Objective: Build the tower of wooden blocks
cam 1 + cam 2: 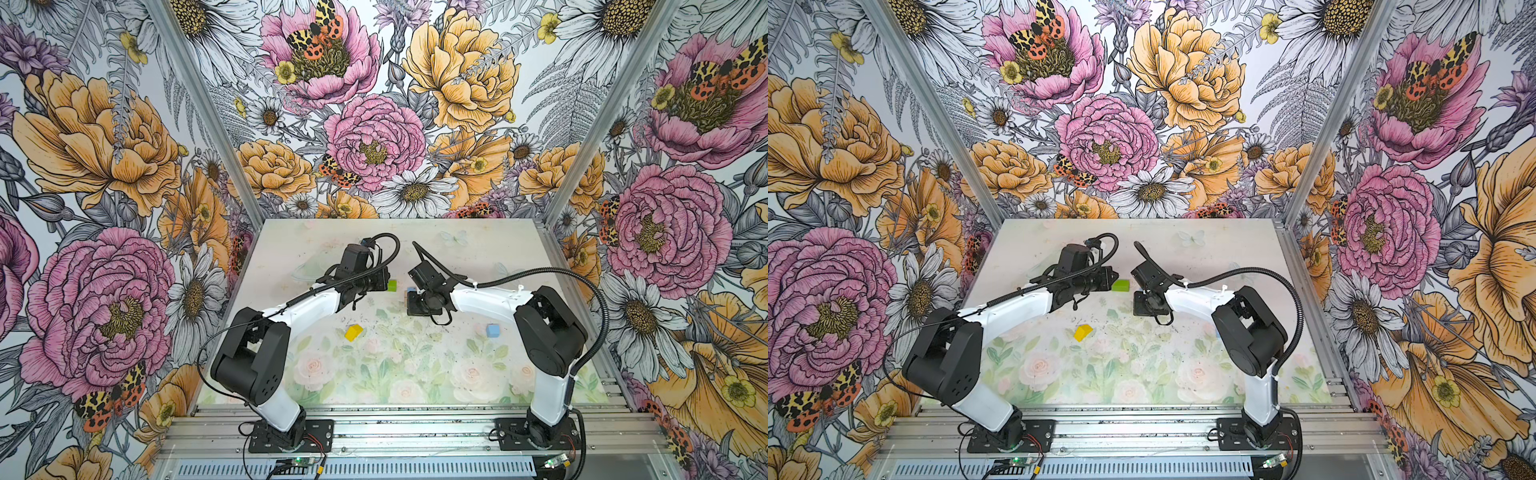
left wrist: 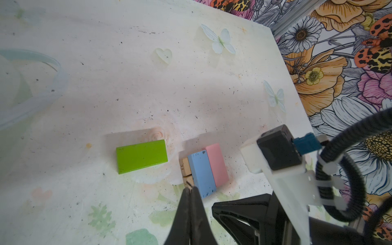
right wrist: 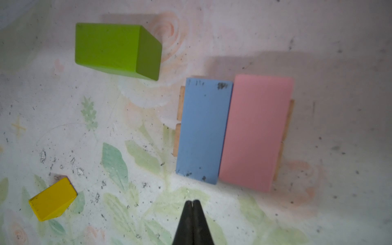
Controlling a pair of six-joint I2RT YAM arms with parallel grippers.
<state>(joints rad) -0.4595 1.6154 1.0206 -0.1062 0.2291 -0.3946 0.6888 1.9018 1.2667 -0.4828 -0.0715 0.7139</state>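
In the right wrist view a light blue brick (image 3: 202, 129) and a pink brick (image 3: 254, 131) lie side by side across two tan planks (image 3: 180, 104), forming the low start of the tower. A green brick (image 3: 110, 48) lies flat beside them, apart from the stack; it also shows in both top views (image 1: 392, 285) (image 1: 1120, 285). The yellow roof-shaped piece (image 3: 52, 199) (image 1: 353, 332) lies nearer the front. A light blue cube (image 1: 492, 330) sits by the right arm. My right gripper (image 3: 192, 201) hovers shut and empty just short of the blue brick. My left gripper (image 2: 190, 188) is shut and empty, with its tip at the planks' (image 2: 184, 165) end.
The right arm's wrist and camera mount (image 2: 275, 152) crowd close to the stack in the left wrist view. The flowered table mat (image 1: 374, 374) ends at a metal rail in front, and floral walls enclose the back and both sides.
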